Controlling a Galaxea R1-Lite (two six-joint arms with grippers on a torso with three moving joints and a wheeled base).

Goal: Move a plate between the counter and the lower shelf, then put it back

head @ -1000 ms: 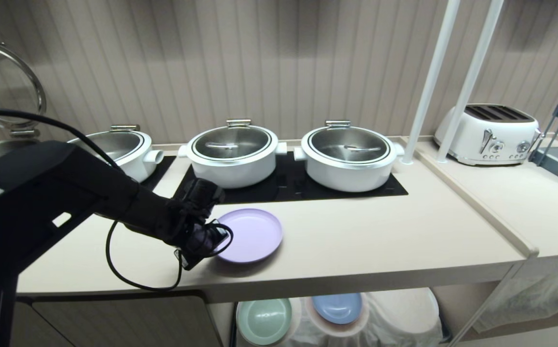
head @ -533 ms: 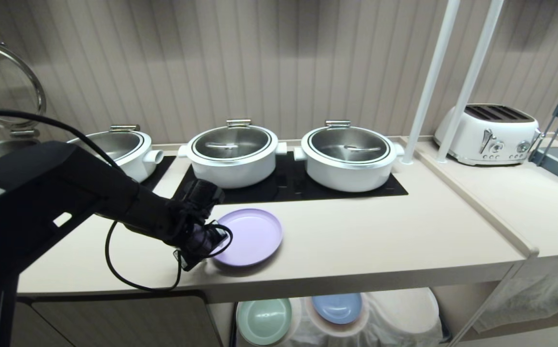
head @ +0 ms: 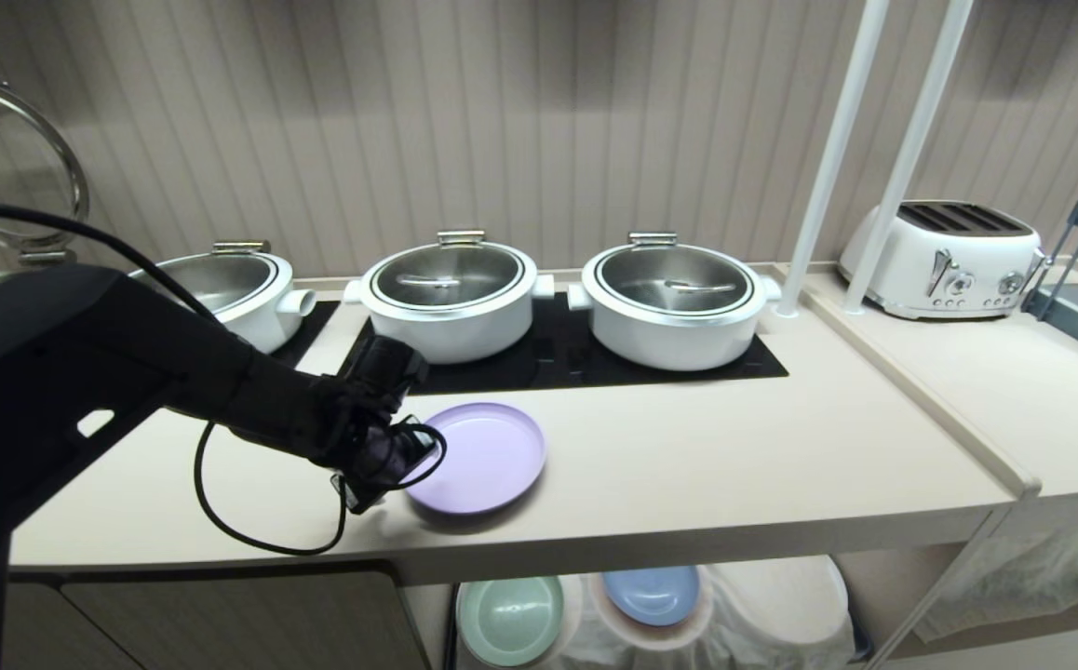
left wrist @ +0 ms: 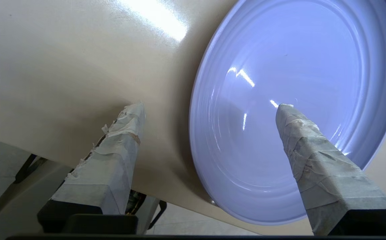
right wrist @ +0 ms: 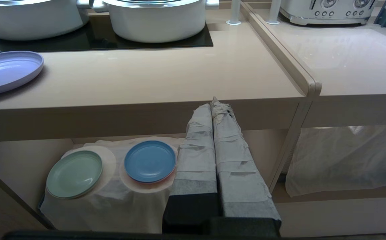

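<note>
The lilac plate [head: 488, 456] lies flat on the beige counter [head: 734, 447], just in front of the black hob. My left gripper [head: 399, 462] is at its left rim and stands open. In the left wrist view the left gripper [left wrist: 210, 106] straddles the rim: one taped finger [left wrist: 299, 140] is over the plate [left wrist: 296, 66], the other [left wrist: 119, 143] over bare counter. Nothing is gripped. My right gripper [right wrist: 214, 103] hangs shut and empty in front of the counter edge, level with the lower shelf [right wrist: 13, 160]. The plate [right wrist: 3, 71] also shows there.
Three white pots [head: 451, 298] [head: 674, 298] [head: 232, 284] stand at the hob behind the plate. On the shelf's white cloth lie a mint-green plate [right wrist: 74, 173] and a blue plate [right wrist: 149, 161]. Two white poles [head: 837, 158] and a toaster [head: 944, 247] are to the right.
My left gripper has opened off the plate's rim and the arm has hardly moved. The plate has settled flat on the counter. The right arm has stayed still.
</note>
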